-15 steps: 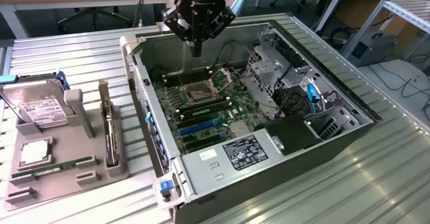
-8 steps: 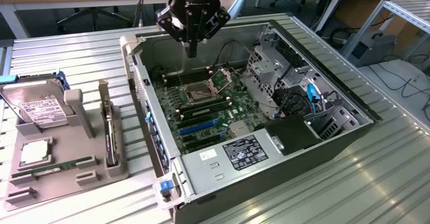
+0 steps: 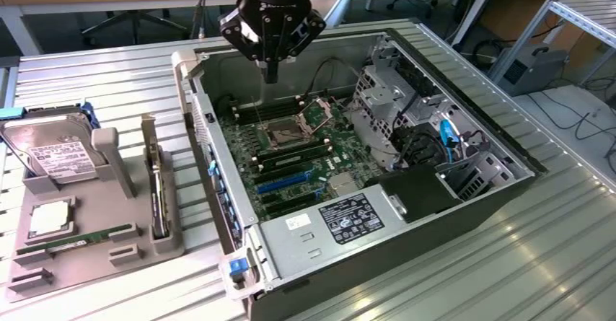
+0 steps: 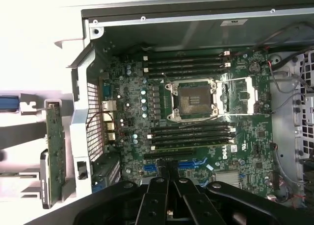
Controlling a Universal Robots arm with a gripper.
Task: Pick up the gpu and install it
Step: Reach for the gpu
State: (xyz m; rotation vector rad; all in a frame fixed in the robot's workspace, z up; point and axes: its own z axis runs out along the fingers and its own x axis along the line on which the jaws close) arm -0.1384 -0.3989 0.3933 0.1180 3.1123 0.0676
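exterior view: your gripper hung over the open case, above the motherboard near the case's far wall. its jaws were pinched together with nothing in them. the gpu stood on edge in the grey fixture outside the case, well apart from the gripper. the pick looked not yet begun. my call: you needed the jaws spread before reaching the gpu, a grab mid-length on its upper edge, and a straight lift so it wouldn't bind.

Dell logo – white, on the motherboard, other labels illegible
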